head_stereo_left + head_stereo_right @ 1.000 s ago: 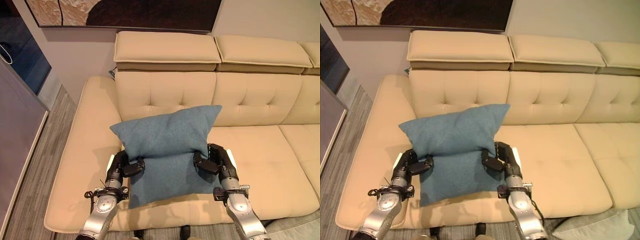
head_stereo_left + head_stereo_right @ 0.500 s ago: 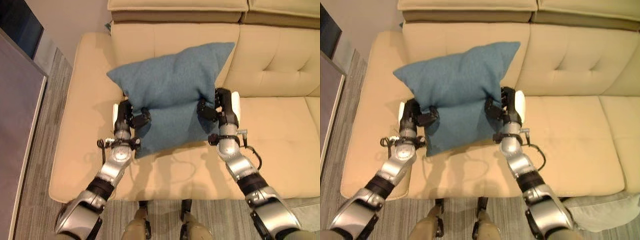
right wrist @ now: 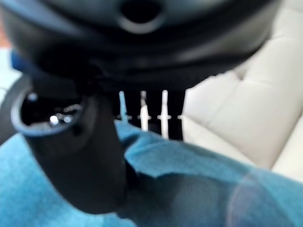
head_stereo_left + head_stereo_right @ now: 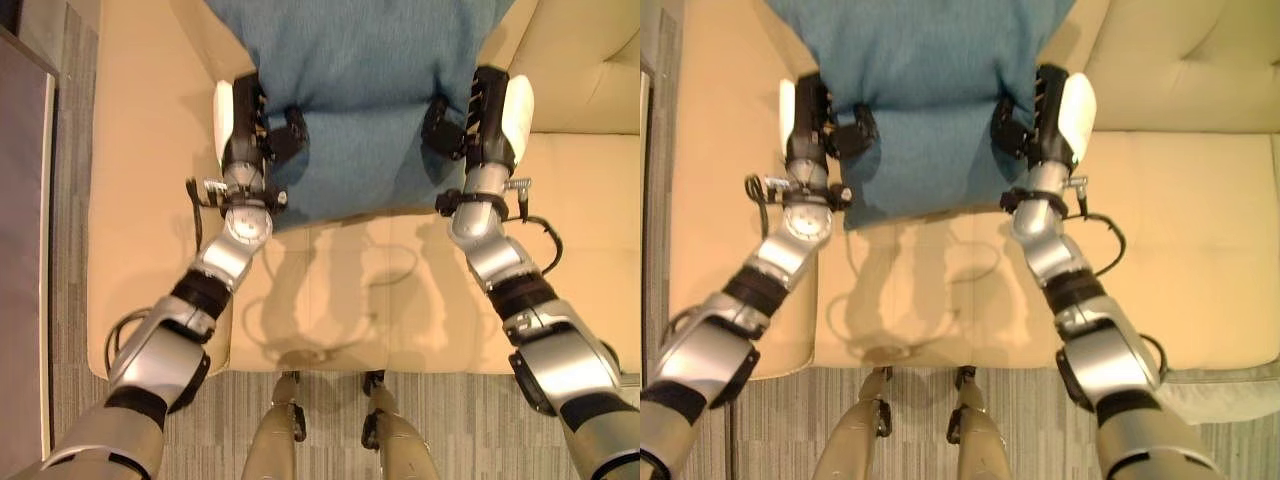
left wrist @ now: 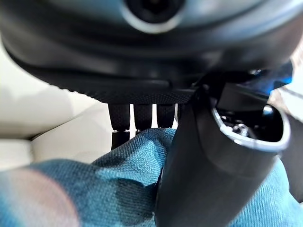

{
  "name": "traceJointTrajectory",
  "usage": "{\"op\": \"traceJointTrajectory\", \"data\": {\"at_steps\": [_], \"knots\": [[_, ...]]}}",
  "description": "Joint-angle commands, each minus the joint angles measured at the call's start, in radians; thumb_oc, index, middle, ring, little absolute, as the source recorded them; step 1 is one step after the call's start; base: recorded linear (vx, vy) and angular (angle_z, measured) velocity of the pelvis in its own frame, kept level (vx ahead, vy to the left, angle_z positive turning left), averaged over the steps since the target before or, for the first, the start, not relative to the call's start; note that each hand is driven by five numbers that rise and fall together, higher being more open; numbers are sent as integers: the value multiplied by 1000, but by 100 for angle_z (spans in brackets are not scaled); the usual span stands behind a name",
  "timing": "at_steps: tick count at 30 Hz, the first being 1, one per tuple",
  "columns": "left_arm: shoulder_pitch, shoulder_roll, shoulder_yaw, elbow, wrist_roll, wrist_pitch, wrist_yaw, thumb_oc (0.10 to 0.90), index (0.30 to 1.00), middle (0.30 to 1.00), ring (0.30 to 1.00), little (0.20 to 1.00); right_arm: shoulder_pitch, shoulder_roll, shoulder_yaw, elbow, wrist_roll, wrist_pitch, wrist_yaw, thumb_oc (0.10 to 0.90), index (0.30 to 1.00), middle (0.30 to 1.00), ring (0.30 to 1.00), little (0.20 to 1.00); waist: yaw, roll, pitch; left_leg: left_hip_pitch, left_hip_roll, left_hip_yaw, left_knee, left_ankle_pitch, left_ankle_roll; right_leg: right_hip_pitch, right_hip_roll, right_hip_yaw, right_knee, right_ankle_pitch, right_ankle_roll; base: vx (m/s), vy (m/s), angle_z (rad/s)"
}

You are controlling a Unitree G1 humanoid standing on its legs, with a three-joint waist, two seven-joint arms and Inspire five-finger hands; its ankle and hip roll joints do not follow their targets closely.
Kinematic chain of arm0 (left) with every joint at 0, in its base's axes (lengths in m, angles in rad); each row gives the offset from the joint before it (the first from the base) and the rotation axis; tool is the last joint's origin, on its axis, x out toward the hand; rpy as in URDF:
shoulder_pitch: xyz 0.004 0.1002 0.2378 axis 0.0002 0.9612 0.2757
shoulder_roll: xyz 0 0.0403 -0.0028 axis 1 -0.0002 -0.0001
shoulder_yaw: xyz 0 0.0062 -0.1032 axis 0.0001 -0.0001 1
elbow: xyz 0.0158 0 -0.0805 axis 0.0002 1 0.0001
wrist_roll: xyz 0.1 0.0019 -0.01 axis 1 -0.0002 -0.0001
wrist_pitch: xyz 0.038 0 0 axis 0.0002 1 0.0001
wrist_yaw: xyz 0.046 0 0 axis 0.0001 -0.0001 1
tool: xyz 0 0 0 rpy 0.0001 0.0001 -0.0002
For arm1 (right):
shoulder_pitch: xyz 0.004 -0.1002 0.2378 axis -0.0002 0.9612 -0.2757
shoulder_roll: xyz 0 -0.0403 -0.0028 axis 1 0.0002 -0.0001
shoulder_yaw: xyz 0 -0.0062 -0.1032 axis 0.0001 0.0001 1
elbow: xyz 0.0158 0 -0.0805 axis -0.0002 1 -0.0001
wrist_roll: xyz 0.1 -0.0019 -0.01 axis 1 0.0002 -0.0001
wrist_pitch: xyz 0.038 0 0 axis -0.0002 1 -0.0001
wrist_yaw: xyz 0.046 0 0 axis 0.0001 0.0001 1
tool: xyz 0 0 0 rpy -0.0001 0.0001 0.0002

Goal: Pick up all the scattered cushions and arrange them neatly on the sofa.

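Between both hands: blue cushion, over beige sofa seat. Left hand pinches its left edge; right hand pinches its right edge.

Warm even light, soft arm shadows on sofa, blurred wrist views
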Motion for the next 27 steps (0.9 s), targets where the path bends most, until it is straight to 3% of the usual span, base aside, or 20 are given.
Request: {"op": "traceJointTrajectory", "data": {"at_steps": [1, 8, 17, 18, 19, 20, 21, 27], "knots": [[-139, 32, -37, -2, 65, -131, 30, 800, 900, 900, 900, 900, -164, -48, 47, -36, 7, -119, -66, 800, 900, 900, 900, 900, 19, -48, -139, 10, -23, -8, -6, -73, -74, -79, 1, 3, 2, 0, 74, -13, -23, -9], [-23, 66, 19, -22, 19, -132, -2, 800, 900, 900, 900, 900, -107, -94, 45, -46, 48, -103, -3, 800, 900, 900, 900, 900, 14, -47, -154, -19, -17, -15, -6, -64, -81, -105, 0, -3, -1, 4, 73, -11, -24, 13], [316, 103, 165, -102, 3, -118, -86, 800, 900, 900, 900, 900, 165, -191, -74, -217, 80, -118, 113, 800, 900, 900, 900, 900, 10, -51, -176, 20, -15, -3, -6, -74, -86, -64, -4, -5, -1, -7, 68, -6, -1, -2], [432, 102, 207, -121, 11, -111, -117, 800, 900, 900, 900, 900, 282, -206, -120, -273, 81, -123, 153, 800, 900, 900, 900, 900, 6, -52, -180, 46, -14, 2, -6, -79, -86, -39, -6, -8, -1, -9, 66, 12, 5, 7], [436, 102, 207, -123, 12, -110, -117, 800, 900, 900, 900, 900, 287, -205, -122, -277, 80, -121, 154, 800, 900, 900, 900, 900, 6, -53, -182, 47, -14, 2, -6, -79, -86, -38, -6, -8, -1, -9, 67, 22, 3, 6], [599, 94, 259, -162, 37, -102, -165, 800, 900, 900, 900, 900, 478, -211, -188, -338, 58, -127, 214, 800, 900, 900, 900, 900, 1, -56, -185, 92, -10, 7, -6, -88, -87, 10, -11, -9, -1, -14, 64, 11, -3, 10], [602, 94, 259, -164, 37, -101, -165, 800, 900, 900, 900, 900, 482, -210, -190, -341, 57, -126, 214, 800, 900, 900, 900, 900, 2, -57, -186, 94, -10, 8, -6, -88, -87, 11, -11, -8, -1, -15, 64, 16, -6, 15], [991, 41, 374, -148, 30, -88, -325, 800, 900, 900, 900, 900, 854, -128, -287, -358, -11, -106, 334, 800, 900, 900, 900, 900, 1, -67, -189, 258, 4, 30, -6, -116, -81, 179, -12, -16, -1, -47, 64, 43, -10, -7]]}}
